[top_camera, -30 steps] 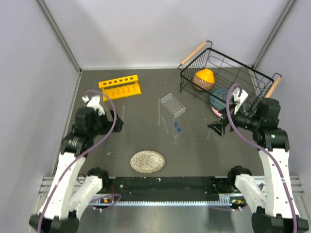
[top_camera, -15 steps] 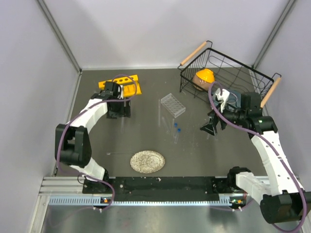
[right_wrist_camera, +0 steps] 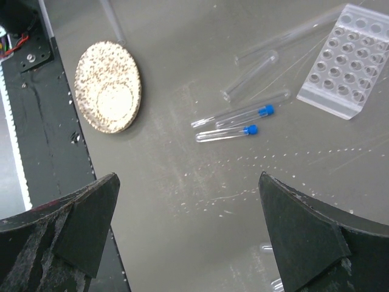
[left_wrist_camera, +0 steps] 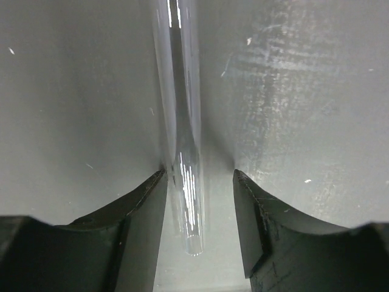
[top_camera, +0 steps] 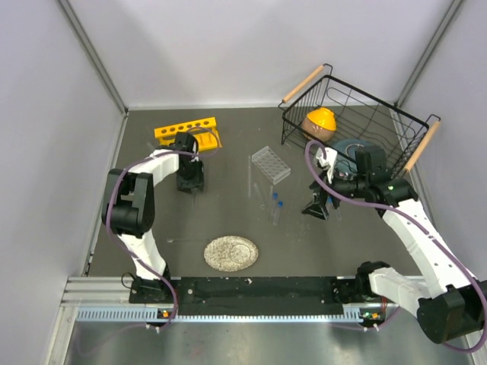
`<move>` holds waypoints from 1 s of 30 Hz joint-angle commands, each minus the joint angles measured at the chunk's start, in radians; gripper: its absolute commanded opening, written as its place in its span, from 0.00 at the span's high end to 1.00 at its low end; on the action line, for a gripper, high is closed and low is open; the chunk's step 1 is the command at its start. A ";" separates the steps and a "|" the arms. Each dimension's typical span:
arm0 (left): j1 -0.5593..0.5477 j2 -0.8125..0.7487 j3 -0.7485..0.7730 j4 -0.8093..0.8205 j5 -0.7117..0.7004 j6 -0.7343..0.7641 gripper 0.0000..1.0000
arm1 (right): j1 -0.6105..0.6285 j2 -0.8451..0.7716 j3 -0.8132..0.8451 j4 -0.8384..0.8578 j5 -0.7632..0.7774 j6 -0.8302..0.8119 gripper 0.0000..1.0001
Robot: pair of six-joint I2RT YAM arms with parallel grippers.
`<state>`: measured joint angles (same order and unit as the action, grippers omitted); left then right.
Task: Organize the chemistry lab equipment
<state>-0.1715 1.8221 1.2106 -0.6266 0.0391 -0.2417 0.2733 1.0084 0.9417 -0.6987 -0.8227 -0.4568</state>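
Toward the far left of the dark grey table [top_camera: 144, 220], just in front of the yellow six-hole tube rack [top_camera: 186, 134], the left arm is stretching forward and angling down, so that the left gripper [left_wrist_camera: 199, 176] is pointing at the surface. Its fingers are standing apart, straddling a thin clear glass test tube [left_wrist_camera: 181, 109] that is lying flat on the table. One finger is sitting right against the glass while the other is leaving a gap.

On the other side, the right arm is reaching inward from beside the black wire basket [top_camera: 396, 125], and the right gripper [top_camera: 316, 208] is hovering above the table with its fingers spread wide, gripping nothing. Below its camera, two short clear blue-capped vials [right_wrist_camera: 226, 134] are lying side by side, near more loose glass tubes [right_wrist_camera: 250, 75]. They are lying between the small clear plastic grid rack [right_wrist_camera: 343, 61] and the round speckled plate [right_wrist_camera: 108, 86].
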 commanded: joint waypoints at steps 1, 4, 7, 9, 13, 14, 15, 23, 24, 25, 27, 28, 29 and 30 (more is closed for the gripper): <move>-0.003 0.016 0.000 0.036 -0.030 -0.021 0.51 | 0.017 -0.017 -0.021 0.056 -0.052 0.009 0.01; -0.003 0.003 -0.034 0.045 -0.030 -0.027 0.60 | 0.018 -0.030 -0.038 0.071 -0.065 0.023 0.01; -0.005 0.002 -0.063 0.057 -0.030 -0.033 0.74 | 0.018 -0.039 -0.049 0.087 -0.084 0.040 0.01; -0.011 -0.006 -0.083 0.071 -0.030 -0.041 0.83 | 0.018 -0.042 -0.057 0.094 -0.099 0.053 0.01; -0.028 -0.065 -0.120 0.114 0.020 -0.053 0.92 | 0.018 -0.028 -0.067 0.123 -0.156 0.101 0.01; -0.037 -0.082 -0.126 0.123 0.036 -0.060 0.92 | 0.020 -0.022 -0.070 0.134 -0.173 0.115 0.01; -0.040 -0.102 -0.141 0.143 0.053 -0.065 0.92 | 0.020 -0.019 -0.072 0.145 -0.211 0.147 0.01; -0.111 -0.463 -0.279 0.352 0.282 -0.191 0.93 | 0.098 0.088 0.011 0.188 -0.251 0.233 0.01; -0.123 -0.501 -0.320 0.385 0.300 -0.215 0.93 | 0.105 0.105 0.031 0.191 -0.250 0.257 0.01; -0.137 -0.577 -0.347 0.425 0.314 -0.244 0.93 | 0.124 0.122 0.049 0.200 -0.247 0.283 0.01; -0.183 -0.651 -0.429 0.591 0.350 -0.353 0.93 | 0.150 0.163 0.074 0.292 -0.233 0.402 0.01; -0.200 -0.711 -0.456 0.663 0.355 -0.395 0.93 | 0.180 0.173 0.072 0.347 -0.221 0.449 0.02; -0.235 -0.734 -0.479 0.761 0.358 -0.468 0.93 | 0.197 0.176 0.056 0.401 -0.202 0.514 0.02; -0.253 -0.756 -0.514 0.812 0.348 -0.503 0.93 | 0.214 0.183 0.049 0.497 -0.153 0.608 0.02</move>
<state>-0.3565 1.1591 0.7963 -0.1623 0.3172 -0.5266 0.4194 1.1770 0.9581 -0.4667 -1.0229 -0.1093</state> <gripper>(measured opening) 0.258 0.985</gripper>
